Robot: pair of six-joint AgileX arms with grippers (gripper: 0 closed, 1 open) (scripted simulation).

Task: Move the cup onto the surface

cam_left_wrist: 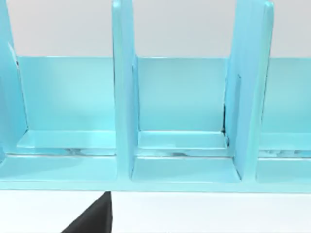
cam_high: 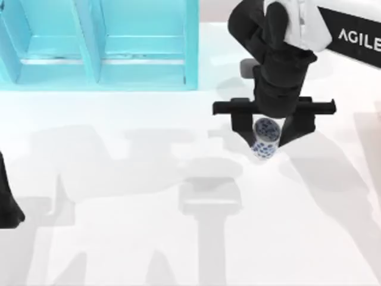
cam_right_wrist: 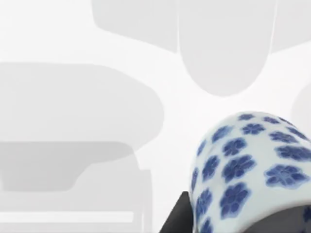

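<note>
The cup, white with blue flowers, sits upright between the black fingers of my right gripper, which is shut on the cup. It hangs over the right half of the white surface, and the gripper's shadow falls apart from it toward the front left. In the right wrist view the cup is close up, with one black finger against its side and the surface beneath. My left arm is parked at the table's left edge.
A turquoise shelf unit with upright dividers stands along the back left of the table. The left wrist view faces its compartments, with a black gripper part at the picture's edge. Grey shadows of the arms cross the tabletop.
</note>
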